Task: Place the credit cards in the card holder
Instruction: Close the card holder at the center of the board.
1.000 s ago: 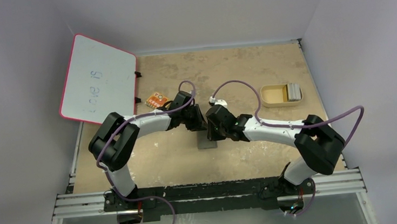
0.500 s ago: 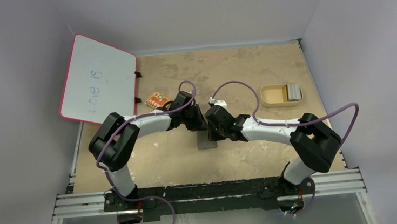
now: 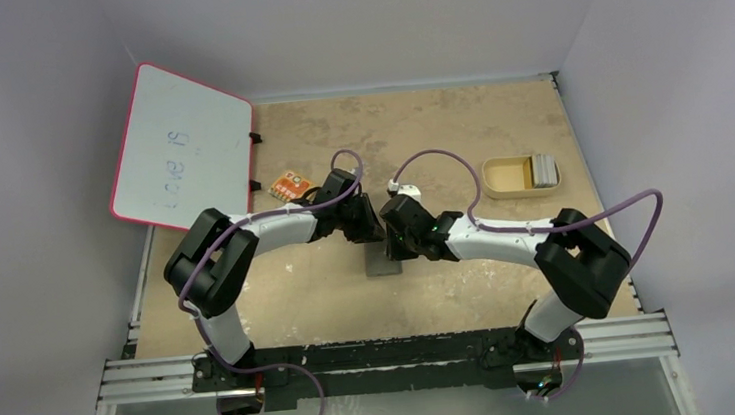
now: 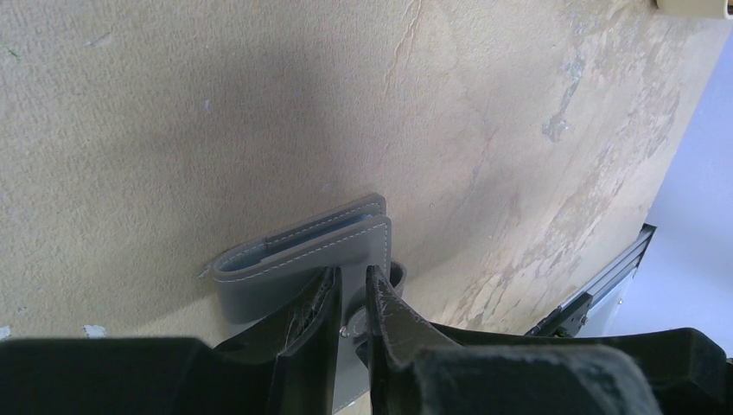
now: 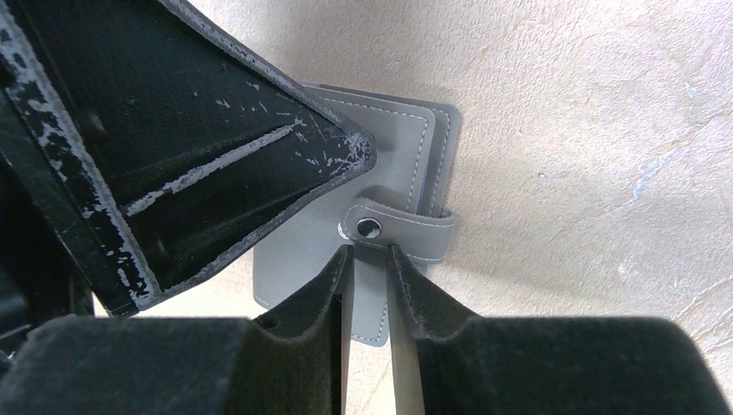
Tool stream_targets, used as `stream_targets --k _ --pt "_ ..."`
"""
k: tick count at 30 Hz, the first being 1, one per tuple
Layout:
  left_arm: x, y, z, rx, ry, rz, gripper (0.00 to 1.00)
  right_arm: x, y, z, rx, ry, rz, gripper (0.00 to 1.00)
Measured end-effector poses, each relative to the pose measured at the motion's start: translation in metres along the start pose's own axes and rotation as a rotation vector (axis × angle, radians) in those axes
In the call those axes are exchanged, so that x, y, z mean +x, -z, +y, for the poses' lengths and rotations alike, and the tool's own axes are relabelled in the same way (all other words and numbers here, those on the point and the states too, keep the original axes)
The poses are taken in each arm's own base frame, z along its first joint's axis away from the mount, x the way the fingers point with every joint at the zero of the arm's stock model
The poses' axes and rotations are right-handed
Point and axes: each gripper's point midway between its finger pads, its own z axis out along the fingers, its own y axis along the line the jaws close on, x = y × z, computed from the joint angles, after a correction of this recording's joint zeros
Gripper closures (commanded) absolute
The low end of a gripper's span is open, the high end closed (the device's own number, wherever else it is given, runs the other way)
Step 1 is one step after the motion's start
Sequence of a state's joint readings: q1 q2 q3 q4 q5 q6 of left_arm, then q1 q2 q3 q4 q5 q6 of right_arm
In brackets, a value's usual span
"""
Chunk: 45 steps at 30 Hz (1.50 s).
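Left gripper (image 4: 350, 275), narrow, likely steadies card holder (image 4: 302, 251) so your right gripper (image 5: 370, 252), narrow too, can unsnap strap (image 5: 415, 235); actual grip unclear.

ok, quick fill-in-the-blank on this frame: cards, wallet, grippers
1. The cards lie in the tan ___.
2. The left gripper and the right gripper are both at the grey ___.
3. The whiteboard is on the ___ arm's side.
Missing: tray; wallet; left.
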<state>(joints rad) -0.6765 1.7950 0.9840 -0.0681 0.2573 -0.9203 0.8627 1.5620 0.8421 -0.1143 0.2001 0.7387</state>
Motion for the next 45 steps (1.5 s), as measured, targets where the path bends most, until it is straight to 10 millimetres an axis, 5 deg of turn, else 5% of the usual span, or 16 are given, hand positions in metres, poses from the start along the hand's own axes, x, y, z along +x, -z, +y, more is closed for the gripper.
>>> stream_targets --k 45 --pt "0.0 0.0 0.0 -0.002 0.002 -0.002 0.84 -0.013 -0.004 0.007 -0.012 0.015 -0.03 0.78"
